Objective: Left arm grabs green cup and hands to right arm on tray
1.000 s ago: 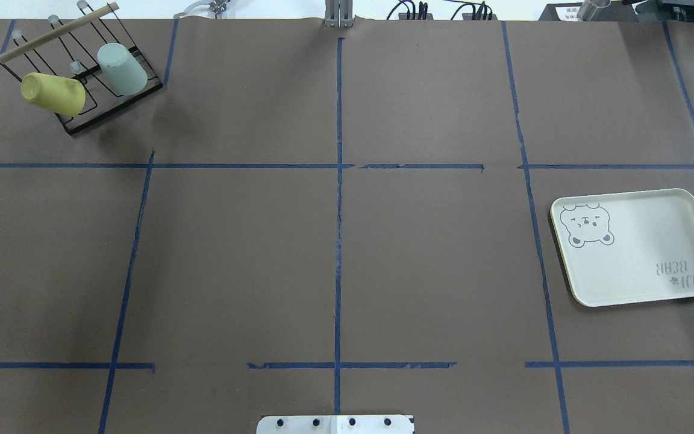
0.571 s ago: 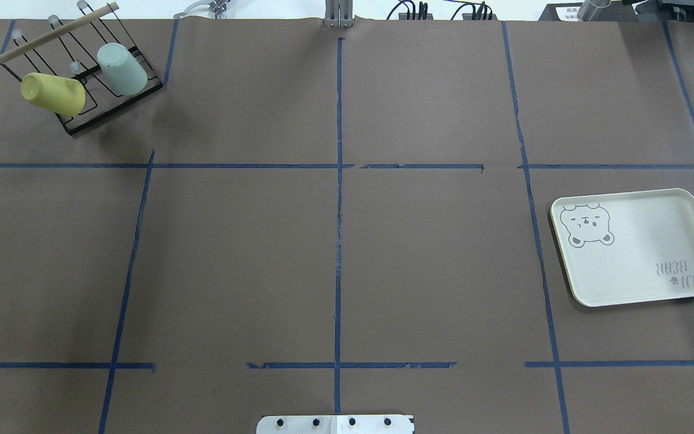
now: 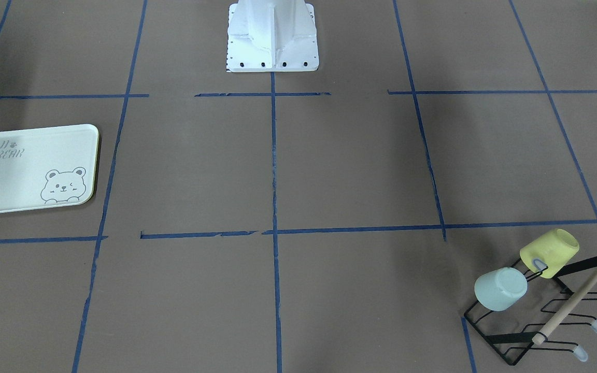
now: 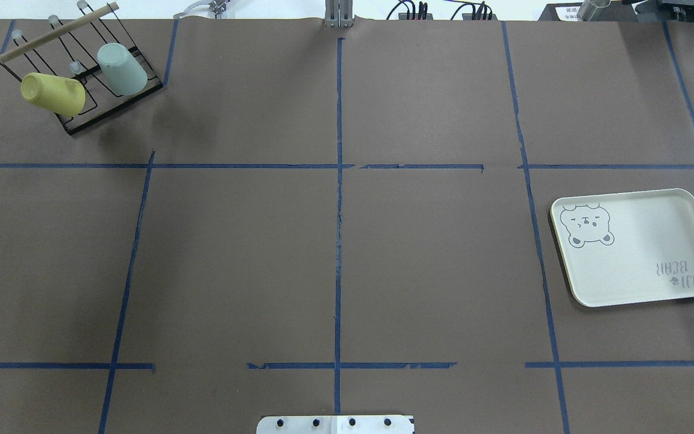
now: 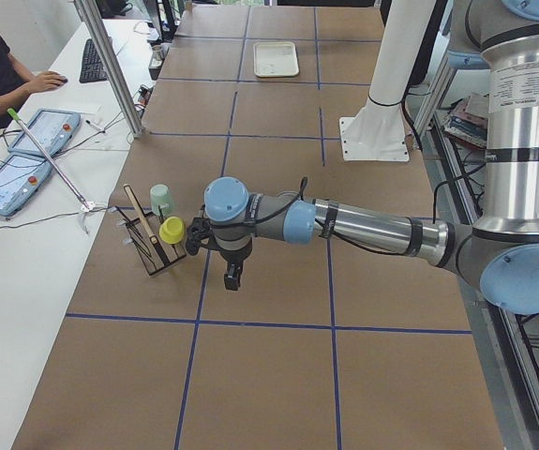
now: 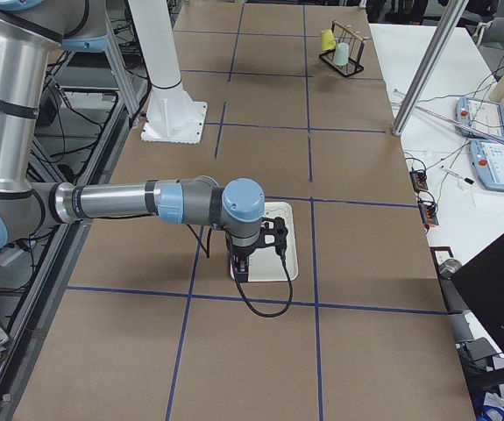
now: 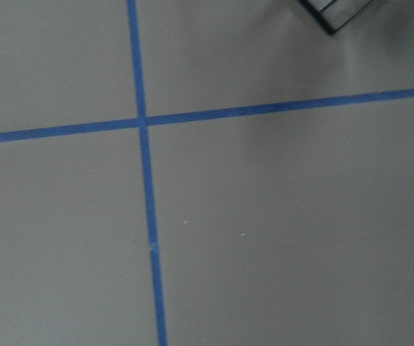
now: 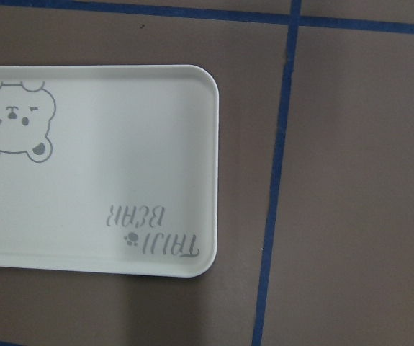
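At the far left corner of the desk (image 4: 232,253), as the overhead view has it, the green cup (image 4: 121,69) sits tilted and bottom-up on a black wire rack (image 4: 112,114) with a wooden rod across its top. A yellow cup (image 4: 52,93) is hung just beside it on the same rack. The front-facing view shows the green cup's (image 3: 500,289) flat base turned toward the camera, with the yellow cup (image 3: 550,253) behind it. Well apart, on the opposite side of the desk, lies the tray (image 4: 642,253). It carries a grey bear drawing in one corner and the lettering "TAIJI BEAR" in the corner diagonally across. The words read upright in the front-facing view (image 3: 18,176) and upside down in the overhead and right wrist views (image 8: 120,180). No other writing on the tray can be read. The desk is covered in brown paper marked off with blue tape lines, and the robot's white base (image 3: 272,36) stands at its near edge. In the exterior left view the left arm (image 5: 363,230) reaches out high over the desk, and its jaws point down near the rack, apart from both cups. I cannot tell whether they are apart or together. The left wrist view shows a blue tape crossing and a corner of the rack (image 7: 333,18). In the exterior right view the right arm (image 6: 120,200) holds its jaws over the tray (image 6: 288,246), and their state cannot be told either.
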Controlling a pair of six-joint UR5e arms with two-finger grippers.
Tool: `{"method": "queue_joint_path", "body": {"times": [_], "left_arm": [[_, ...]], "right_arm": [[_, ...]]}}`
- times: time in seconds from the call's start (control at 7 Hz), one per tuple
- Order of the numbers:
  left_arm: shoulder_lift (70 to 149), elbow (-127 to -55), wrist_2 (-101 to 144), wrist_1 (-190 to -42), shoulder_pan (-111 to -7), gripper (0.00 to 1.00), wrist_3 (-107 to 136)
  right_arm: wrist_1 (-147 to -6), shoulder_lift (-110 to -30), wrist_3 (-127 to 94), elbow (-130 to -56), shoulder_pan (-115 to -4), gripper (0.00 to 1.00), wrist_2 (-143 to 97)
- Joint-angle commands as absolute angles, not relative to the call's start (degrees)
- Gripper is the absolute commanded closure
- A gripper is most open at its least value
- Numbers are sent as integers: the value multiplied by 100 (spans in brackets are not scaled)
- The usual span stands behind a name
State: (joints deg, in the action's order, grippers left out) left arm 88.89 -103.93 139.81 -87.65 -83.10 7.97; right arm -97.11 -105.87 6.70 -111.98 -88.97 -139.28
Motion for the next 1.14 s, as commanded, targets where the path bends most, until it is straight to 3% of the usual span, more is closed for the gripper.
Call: {"method": "queue_joint_path", "body": {"times": [0.0,0.29,0.57,1.0], "left_arm": [[9987,-10337,14045,-8676,-7929,0,2645],[11026,-10082,13373,-8631,-7193,0,3958],[12256,-9085,11856,-8718,-6464,0,5242],[13119,-7905,11689,-8884,-6363,0,5212]], "right_arm": [[-9378,-10591,642,-11180,-8877,0,-14255],[-9378,-10591,650,-11145,-8790,0,-14221],[-9369,-10582,650,-11145,-8754,0,-14229],[-9369,-10573,650,-11136,-8692,0,-14203]]}}
